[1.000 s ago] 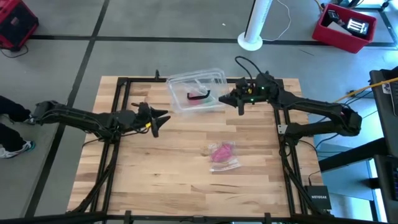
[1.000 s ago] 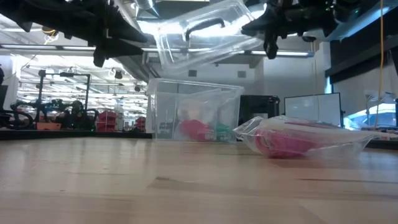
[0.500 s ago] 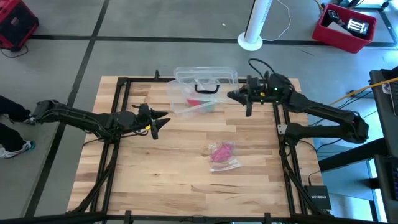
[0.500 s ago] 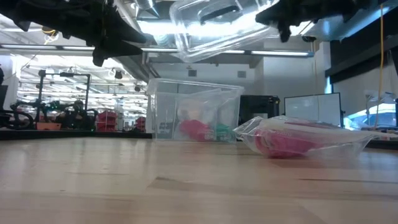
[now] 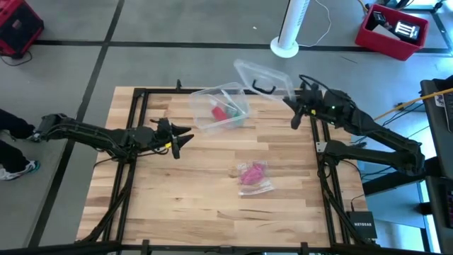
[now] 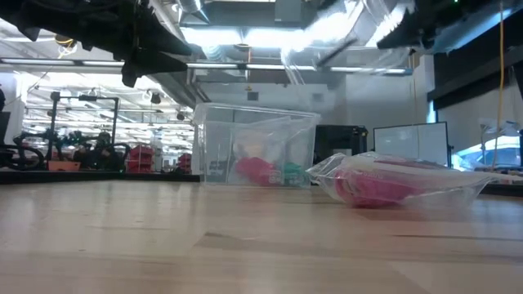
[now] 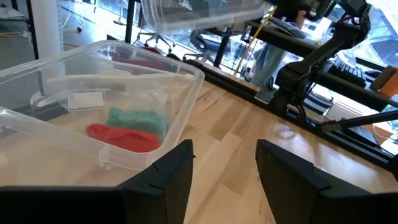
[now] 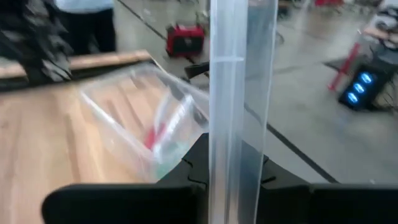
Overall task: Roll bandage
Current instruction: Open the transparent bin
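Grey concrete floor is showing all round a pale wooden desk (image 5: 212, 205) with a black frame along its edges. Both dark arms are reaching over it, the left from the left side, the right from the far right corner.

Near the desk's far edge a clear plastic box (image 5: 218, 108) is sitting open, thin-walled and rectangular with rounded corners, and it is holding a soft red-pink bundle (image 7: 124, 137) and a green one (image 7: 138, 118) lying against each other. Its clear lid (image 5: 263, 77), fitted with a dark handle, is hanging tilted in the air beyond the box's far right corner, past the desk's edge; the right pincer (image 5: 300, 106) is clamped on the lid's rim, which is crossing the right wrist view as a clear upright band.

Toward the middle right, well apart from the box, a crumpled clear wrapper (image 5: 253, 177) is lying flat with the bandage (image 5: 250, 172) inside it as a small pink lump.

The left pincer (image 5: 180, 137) is hovering above the desk left of the box, its fingers (image 7: 166, 180) apart and holding nothing.
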